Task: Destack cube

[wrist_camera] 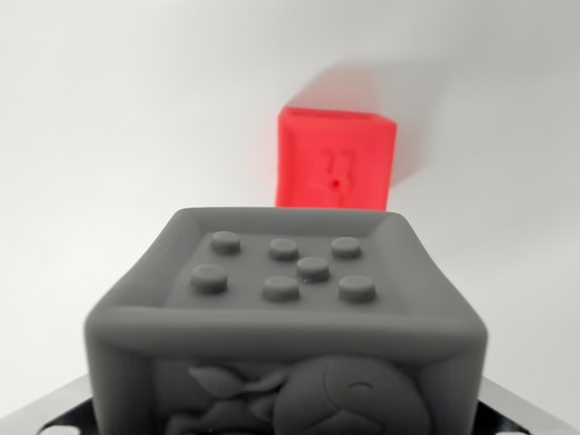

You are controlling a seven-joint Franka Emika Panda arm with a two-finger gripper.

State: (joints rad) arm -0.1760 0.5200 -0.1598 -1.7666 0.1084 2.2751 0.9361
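Note:
A grey cube fills the lower half of the wrist view, very close to the camera. Its top face carries several round studs and its front face an embossed figure. Black parts of my gripper show at the bottom left and bottom right corners, lying against the cube's two sides, so it is shut on the grey cube. Beyond it, a red cube stands alone on the white surface, apart from the grey one, with an embossed mark on its near face. The fingertips themselves are hidden by the grey cube.
A plain white surface spreads around both cubes. The red cube casts a soft shadow up and to the wrist view's right.

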